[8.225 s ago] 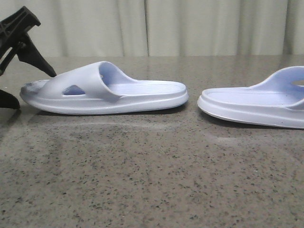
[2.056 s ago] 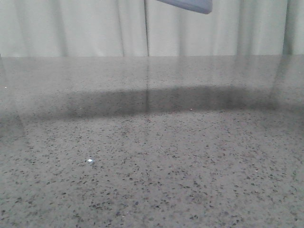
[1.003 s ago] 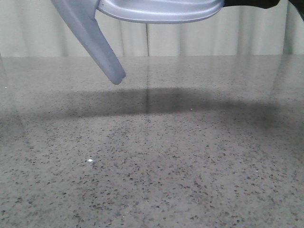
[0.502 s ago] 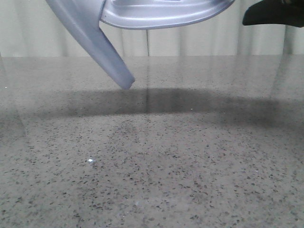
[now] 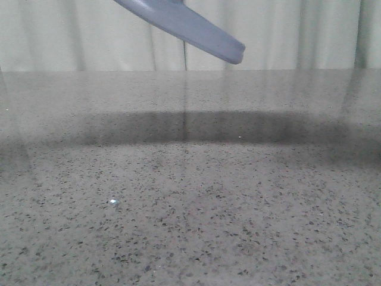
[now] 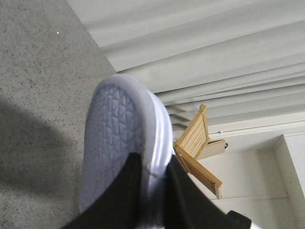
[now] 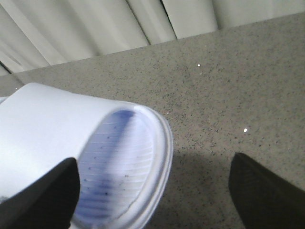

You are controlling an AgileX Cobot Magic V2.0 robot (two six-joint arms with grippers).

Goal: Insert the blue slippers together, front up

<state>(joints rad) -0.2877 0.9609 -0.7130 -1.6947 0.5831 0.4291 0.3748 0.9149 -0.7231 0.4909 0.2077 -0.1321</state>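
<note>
Left gripper (image 6: 151, 191): closed on a slipper, the two black fingers (image 6: 125, 191) pinching its edge, one on the treaded sole side and one on the rim side.
Slipper in the left gripper (image 6: 119, 143): pale lavender-blue, held off the table, its underside with triangular tread facing the wrist camera; the rounded end points away from the fingers.
Right gripper (image 7: 152, 191): spread wide, one dark fingertip (image 7: 43, 195) at each side of the wrist view, with open table between them; the nearer finger sits right at that slipper, and I cannot tell whether it touches it.
Second slipper (image 7: 86, 148): pale, almost white, seen from its open end with the ribbed, bluish footbed showing inside the strap; its end reaches past one right finger, into the gap between the two.
Front view: only one slipper (image 5: 190, 27) shows, a tilted blue-grey sole entering from the top edge and sloping down to the right, hanging clear above the table; neither gripper appears there.
Table (image 5: 190, 208): grey speckled stone, with a broad dark shadow band across its far part under the raised slipper.
Backdrop: pale pleated curtain (image 5: 297, 36) behind the table's far edge.
Beyond the left slipper: a wooden slatted frame (image 6: 198, 148), tilted against the light wall.
</note>
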